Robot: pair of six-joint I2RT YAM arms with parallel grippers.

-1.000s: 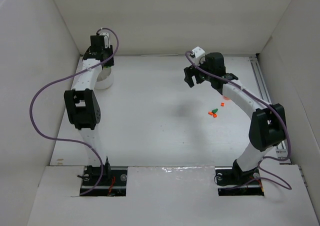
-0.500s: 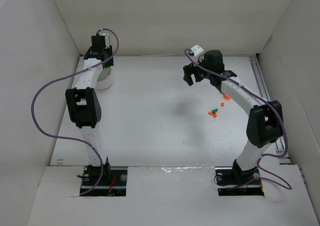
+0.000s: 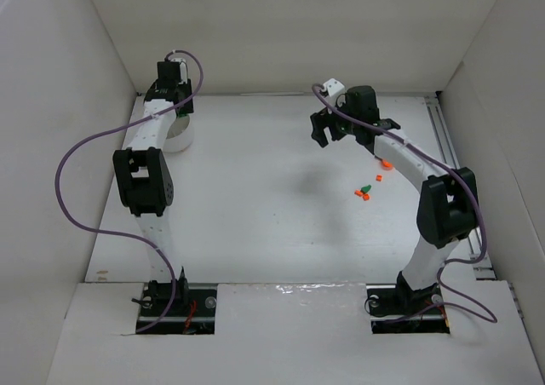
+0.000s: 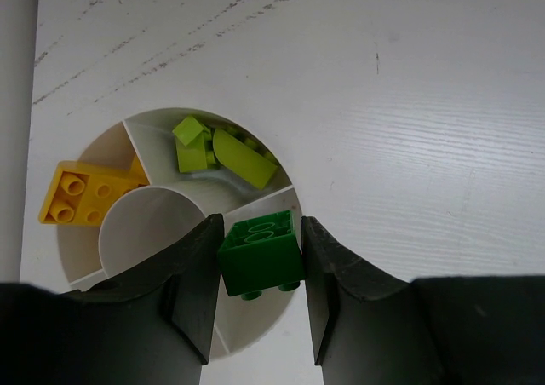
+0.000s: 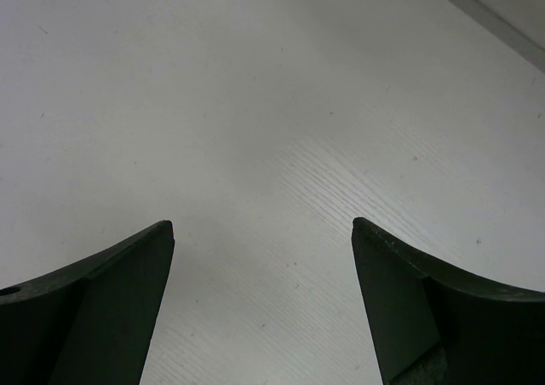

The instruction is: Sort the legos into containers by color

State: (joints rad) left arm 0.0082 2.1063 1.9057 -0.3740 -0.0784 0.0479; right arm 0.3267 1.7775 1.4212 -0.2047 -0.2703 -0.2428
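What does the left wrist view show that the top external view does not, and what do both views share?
Only the left wrist view: the left gripper shut on a dark green brick over the bowl, whose sections hold a yellow brick and lime pieces.
Only the top external view: the open right gripper and loose orange and green legos on the table.
Both: the white bowl and the white table top.

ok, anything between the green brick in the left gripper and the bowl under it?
Nothing visible. The left gripper holds the green brick right over the bowl, above a compartment whose visible part is bare. The lime pieces and the yellow brick lie in other compartments, behind dividers.
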